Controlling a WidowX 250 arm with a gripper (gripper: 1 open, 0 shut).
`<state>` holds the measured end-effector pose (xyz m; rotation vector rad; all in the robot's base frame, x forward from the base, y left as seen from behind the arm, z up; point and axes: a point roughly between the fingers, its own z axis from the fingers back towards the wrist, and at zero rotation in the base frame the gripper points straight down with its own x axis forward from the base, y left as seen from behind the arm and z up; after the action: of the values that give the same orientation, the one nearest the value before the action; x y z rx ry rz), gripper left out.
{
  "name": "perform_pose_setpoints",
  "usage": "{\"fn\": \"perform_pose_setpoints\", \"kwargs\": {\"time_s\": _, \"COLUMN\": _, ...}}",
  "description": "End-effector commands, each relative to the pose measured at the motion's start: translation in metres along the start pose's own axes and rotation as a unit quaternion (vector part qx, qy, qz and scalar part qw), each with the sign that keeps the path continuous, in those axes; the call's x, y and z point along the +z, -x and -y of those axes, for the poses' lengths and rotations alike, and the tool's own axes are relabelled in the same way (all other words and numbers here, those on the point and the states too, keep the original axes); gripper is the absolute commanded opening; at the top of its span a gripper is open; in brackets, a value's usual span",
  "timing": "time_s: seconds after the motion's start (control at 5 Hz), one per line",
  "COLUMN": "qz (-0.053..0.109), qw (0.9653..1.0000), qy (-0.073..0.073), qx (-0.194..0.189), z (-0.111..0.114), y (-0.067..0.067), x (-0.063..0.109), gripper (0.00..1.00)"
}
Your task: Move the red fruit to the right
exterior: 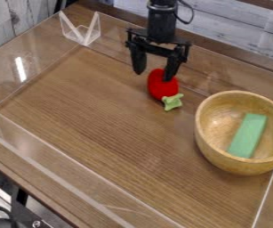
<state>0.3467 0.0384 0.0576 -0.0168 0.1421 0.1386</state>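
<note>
In the near left corner, a black cable (18,212) curls beside the edge of the wooden table (97,147), whose brown surface shows fine, lengthwise grain. Farther up on the right sits a round wooden bowl (210,147), honey-coloured and smooth, with a thick pale rim; inside it lies a flat green rectangular block (248,135), dull-surfaced and straight-sided. Left of the bowl, apart from it, the red toy strawberry (161,86) rests on the wood, rounded and matte, its light green leafy cap (172,103) pointing toward the near side (the cap looks rather like a crumpled star). Just beyond the fruit and partly overlapping it in view is the black gripper (157,71), its fingers spread wide, one to each side, with nothing held between them; whether either touches the fruit I cannot tell. Farther back, a white wire-like frame (82,29) stands at the table's far left edge, and past it a pale grey, softly streaked surface (14,20) fills the corner.
</note>
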Motion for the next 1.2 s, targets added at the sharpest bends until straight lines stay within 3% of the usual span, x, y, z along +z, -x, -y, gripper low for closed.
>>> {"fn": "perform_pose_setpoints", "kwargs": {"time_s": 0.0, "qz": 0.026, "qw": 0.999, "qy": -0.008, "qx": -0.034, "z": 0.002, "y": -0.02, "x": 0.011, "gripper": 1.0}}
{"fn": "perform_pose_setpoints", "kwargs": {"time_s": 0.2, "qz": 0.022, "qw": 0.9969, "qy": -0.017, "qx": -0.074, "z": 0.007, "y": -0.028, "x": 0.004, "gripper": 1.0}}
{"fn": "perform_pose_setpoints", "kwargs": {"time_s": 0.4, "qz": 0.02, "qw": 0.996, "qy": -0.021, "qx": -0.084, "z": 0.008, "y": -0.027, "x": 0.003, "gripper": 0.0}}
{"fn": "perform_pose_setpoints", "kwargs": {"time_s": 0.6, "qz": 0.021, "qw": 0.9948, "qy": -0.028, "qx": -0.095, "z": 0.008, "y": -0.024, "x": 0.008, "gripper": 0.0}}
{"fn": "perform_pose_setpoints", "kwargs": {"time_s": 0.8, "qz": 0.017, "qw": 0.9977, "qy": -0.029, "qx": -0.059, "z": 0.012, "y": -0.024, "x": 0.01, "gripper": 1.0}}
{"fn": "perform_pose_setpoints", "kwargs": {"time_s": 1.0, "qz": 0.015, "qw": 0.9992, "qy": -0.029, "qx": -0.023, "z": 0.015, "y": -0.025, "x": 0.011, "gripper": 1.0}}
